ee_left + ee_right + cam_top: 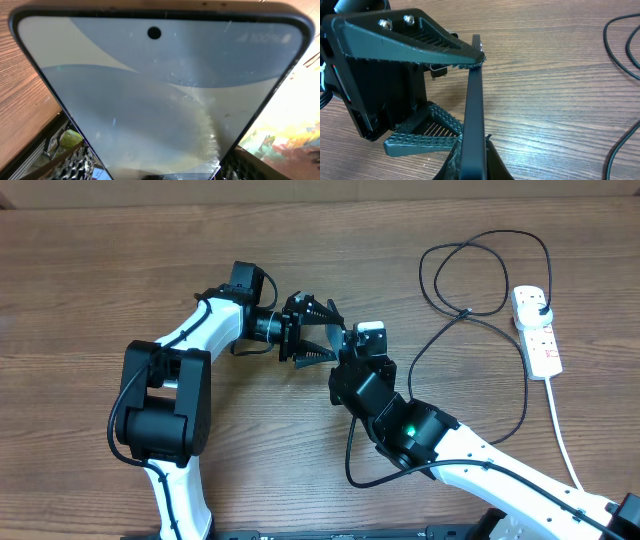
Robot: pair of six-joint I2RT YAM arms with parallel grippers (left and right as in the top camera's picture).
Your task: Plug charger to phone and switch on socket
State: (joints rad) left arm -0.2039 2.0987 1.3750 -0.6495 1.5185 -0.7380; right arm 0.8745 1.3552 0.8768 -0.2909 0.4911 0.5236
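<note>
The phone [160, 90] fills the left wrist view, with a light blue-grey screen, a dark rim and a camera hole. In the right wrist view it stands on edge [474, 110] above the table. My left gripper [318, 332] spans the phone's width. My right gripper [475, 167] pinches the phone's thin edge from the other side and shows in the overhead view [346, 348]. The black charger [470, 310] lies looped at the right, its plug in the white socket [537, 335]. Its connector tip is hidden.
The socket's white cord [570, 455] runs toward the front right edge. Part of the black cable passes under my right arm. Cable strands also show at the right of the right wrist view [620, 37].
</note>
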